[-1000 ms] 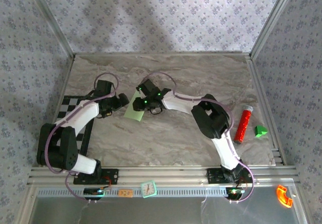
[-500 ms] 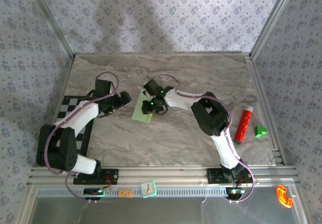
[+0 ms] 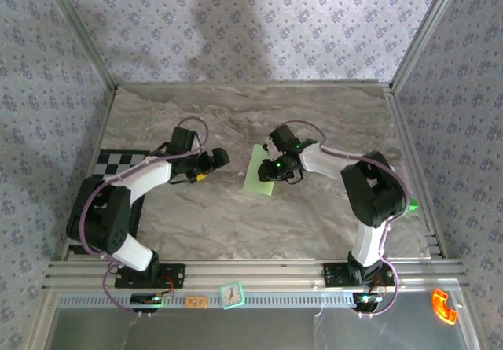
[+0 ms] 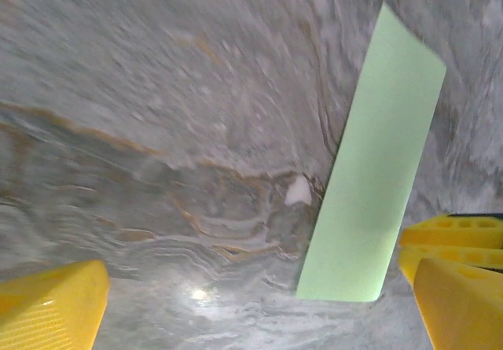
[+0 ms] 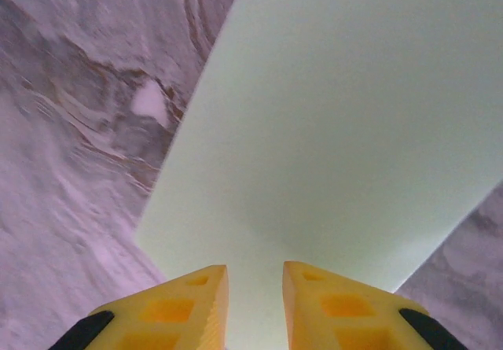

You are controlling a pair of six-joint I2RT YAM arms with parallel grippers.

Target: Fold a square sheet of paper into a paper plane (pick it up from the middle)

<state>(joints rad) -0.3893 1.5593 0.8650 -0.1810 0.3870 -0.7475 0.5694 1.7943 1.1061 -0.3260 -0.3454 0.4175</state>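
The sheet of paper (image 3: 258,180) lies on the marble table (image 3: 330,122) just right of the middle of the overhead view, folded to a narrow pale green strip. The right gripper (image 3: 271,171) sits at its right edge. In the right wrist view, the gripper's (image 5: 250,267) yellow fingers (image 5: 181,307) stand narrow with a slim gap over the near end of the paper (image 5: 354,114). I cannot tell whether they nip it or only rest on it.

The left gripper (image 3: 214,165) hangs just left of the paper, apart from it, with its jaws wide. In its own view (image 4: 251,287) bare table lies between the fingers (image 4: 47,307), and the strip (image 4: 377,169) runs up the right side.

A checkered mat (image 3: 110,161) lies at the left edge, partly under the left arm. The right arm (image 3: 369,193) bends across the right side and covers most of a green block (image 3: 410,204). A small clock (image 3: 232,293) and an orange piece (image 3: 444,306) sit on the front rail.

A second ago the paper and both grippers were further left. They have since shifted right together, and the right arm's elbow has swung over the red tube that was in plain sight then.
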